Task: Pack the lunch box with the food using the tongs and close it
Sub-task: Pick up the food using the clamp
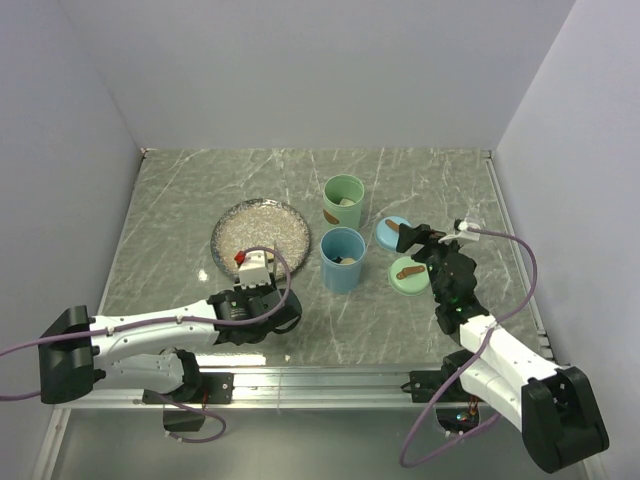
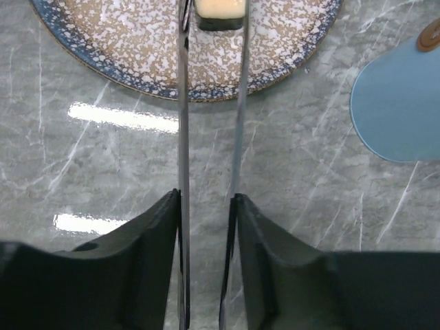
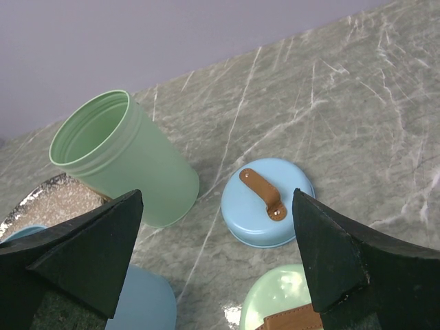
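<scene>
My left gripper (image 2: 206, 196) is shut on the silver tongs (image 2: 182, 124), whose two arms reach out over the speckled plate (image 2: 124, 48). A cube of food (image 2: 220, 9), pale on top and dark below, sits between the tong tips at the plate's near part, with an arm against each side. From above, the left gripper (image 1: 255, 292) is at the plate's (image 1: 262, 225) near edge. The lunch box is an open green jar (image 1: 344, 200) and an open blue jar (image 1: 342, 258), each with a piece inside. My right gripper (image 3: 216, 268) hangs open and empty above the lids.
A blue lid (image 3: 268, 201) and a green lid (image 3: 289, 306), both with brown strap handles, lie right of the jars. The blue jar (image 2: 399, 103) stands just right of the tongs. Walls close the table at the back and both sides.
</scene>
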You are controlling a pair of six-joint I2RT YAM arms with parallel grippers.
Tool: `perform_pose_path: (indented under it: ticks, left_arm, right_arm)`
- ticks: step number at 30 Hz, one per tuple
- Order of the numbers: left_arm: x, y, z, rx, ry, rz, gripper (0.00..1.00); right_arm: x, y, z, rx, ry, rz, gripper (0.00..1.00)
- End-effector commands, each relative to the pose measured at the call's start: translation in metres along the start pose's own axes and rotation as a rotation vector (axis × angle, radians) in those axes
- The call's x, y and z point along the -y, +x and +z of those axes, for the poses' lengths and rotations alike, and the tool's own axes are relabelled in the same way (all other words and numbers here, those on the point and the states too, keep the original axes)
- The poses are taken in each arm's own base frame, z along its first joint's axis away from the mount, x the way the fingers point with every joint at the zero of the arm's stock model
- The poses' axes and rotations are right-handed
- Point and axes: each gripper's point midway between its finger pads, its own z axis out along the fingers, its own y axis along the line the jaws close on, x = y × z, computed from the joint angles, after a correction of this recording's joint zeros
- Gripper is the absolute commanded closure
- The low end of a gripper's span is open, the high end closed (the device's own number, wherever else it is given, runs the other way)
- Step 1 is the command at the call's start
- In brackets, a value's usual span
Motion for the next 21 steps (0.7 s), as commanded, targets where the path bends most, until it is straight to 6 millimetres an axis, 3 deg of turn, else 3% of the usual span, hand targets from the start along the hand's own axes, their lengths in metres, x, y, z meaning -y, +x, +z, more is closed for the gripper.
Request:
perform_pose_path:
  ticks: [1, 6, 17, 21]
  left_arm:
    - [0.009, -0.005, -0.003, 0.012, 0.023, -0.027, 0.60]
    - [0.012, -0.014, -0.006, 0.034, 0.038, -0.037, 0.73]
    - [0.009, -0.049, -0.016, 0.141, 0.044, -0.060, 0.73]
    - [0.015, -0.065, -0.011, 0.157, 0.093, -0.085, 0.73]
  right_arm:
    - [-0.001, -0.004, -0.004, 0.024, -0.006, 0.004, 0.05]
    - [0.000, -0.005, -0.004, 0.027, -0.002, 0.004, 0.04]
    - [-0.001, -0.004, -0.002, 0.022, -0.003, 0.004, 0.05]
    - [-0.001, -0.003, 0.000, 0.017, -0.003, 0.003, 0.05]
